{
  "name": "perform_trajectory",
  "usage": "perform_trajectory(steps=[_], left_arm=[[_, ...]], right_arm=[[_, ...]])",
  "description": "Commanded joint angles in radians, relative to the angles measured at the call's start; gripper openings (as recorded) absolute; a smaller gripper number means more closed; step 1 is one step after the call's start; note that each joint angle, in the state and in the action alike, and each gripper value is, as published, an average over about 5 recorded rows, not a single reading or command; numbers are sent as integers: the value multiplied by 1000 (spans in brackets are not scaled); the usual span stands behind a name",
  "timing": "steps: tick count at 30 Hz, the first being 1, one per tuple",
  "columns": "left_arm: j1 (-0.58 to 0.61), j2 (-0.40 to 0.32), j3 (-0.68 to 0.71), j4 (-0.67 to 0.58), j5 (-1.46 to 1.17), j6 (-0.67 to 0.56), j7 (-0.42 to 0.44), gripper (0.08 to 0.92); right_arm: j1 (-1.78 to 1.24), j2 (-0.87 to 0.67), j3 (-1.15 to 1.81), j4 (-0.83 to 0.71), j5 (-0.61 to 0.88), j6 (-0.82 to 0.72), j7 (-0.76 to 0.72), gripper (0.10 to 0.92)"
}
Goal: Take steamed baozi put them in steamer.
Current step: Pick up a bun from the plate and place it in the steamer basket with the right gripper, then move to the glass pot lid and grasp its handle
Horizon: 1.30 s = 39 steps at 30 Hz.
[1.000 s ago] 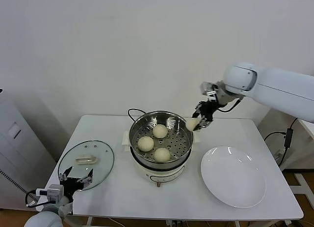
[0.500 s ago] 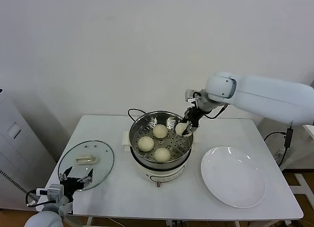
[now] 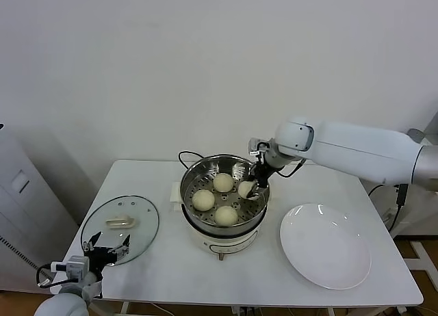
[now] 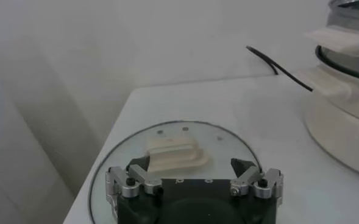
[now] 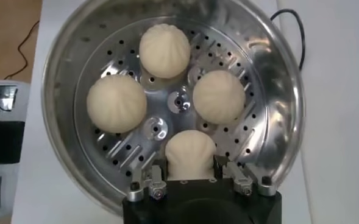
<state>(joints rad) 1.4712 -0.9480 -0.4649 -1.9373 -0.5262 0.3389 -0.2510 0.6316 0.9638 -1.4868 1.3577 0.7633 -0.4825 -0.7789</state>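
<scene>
The shiny steamer (image 3: pixel 198 164) stands mid-table on its white base. Three steamed baozi (image 3: pixel 223 182) (image 3: pixel 203 200) (image 3: pixel 226 215) lie on its perforated floor. A fourth baozi (image 3: pixel 246 189) hangs low inside the steamer's right side, with my right gripper (image 3: pixel 251 190) shut on it. In the right wrist view that baozi (image 5: pixel 191 154) sits between the fingers of the right gripper (image 5: pixel 191 167), just above the steamer floor (image 5: pixel 63 73), near the other baozi (image 5: pixel 164 50) (image 5: pixel 116 103) (image 5: pixel 219 95). My left gripper (image 3: pixel 106 251) (image 4: pixel 191 165) is parked open at the front left, holding nothing.
A round glass lid (image 3: pixel 120 222) (image 4: pixel 167 131) with a white handle lies flat at the table's left, just beyond the left gripper. A flat white plate (image 3: pixel 326 245) lies at the right. A black cord (image 3: pixel 185 155) (image 4: pixel 277 64) loops behind the steamer.
My right gripper has carried the baozi leftwards over the steamer's rim and down into the basket. The left arm has not moved.
</scene>
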Motion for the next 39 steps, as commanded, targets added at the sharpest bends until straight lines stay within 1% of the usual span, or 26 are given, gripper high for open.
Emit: perform_trajectory(steps=[1, 10, 13, 17, 21, 25, 29, 34, 39], left_arm=[[1, -1, -1, 0, -1, -1, 1, 823], [4, -4, -3, 2, -1, -3, 1, 823], [1, -5, -6, 1, -2, -2, 1, 823], [-10, -8, -12, -8, -10, 6, -1, 823], [-33, -11, -15, -14, -23, 36, -29, 823], [-52, -4, -20, -6, -17, 69, -56, 823], [-47, 8, -28, -8, -12, 66, -30, 823], [-37, 17, -31, -11, 7, 24, 10, 823], [-31, 24, -30, -7, 40, -16, 25, 823]], right_arm=[[-42, 12, 11, -10, 4, -11, 28, 534], [-17, -24, 53, -10, 27, -11, 4, 781], [-10, -68, 113, -14, 54, -4, -11, 816], [-35, -149, 221, -19, 114, 18, 14, 822], [-161, -239, 440, -30, 192, 66, 154, 823], [-376, -303, 694, -28, 232, 178, 262, 823], [-611, -335, 946, -10, 221, 275, 335, 823], [-926, -330, 1258, 25, 191, 378, 443, 823], [-1178, -303, 1489, 52, 114, 468, 545, 823]])
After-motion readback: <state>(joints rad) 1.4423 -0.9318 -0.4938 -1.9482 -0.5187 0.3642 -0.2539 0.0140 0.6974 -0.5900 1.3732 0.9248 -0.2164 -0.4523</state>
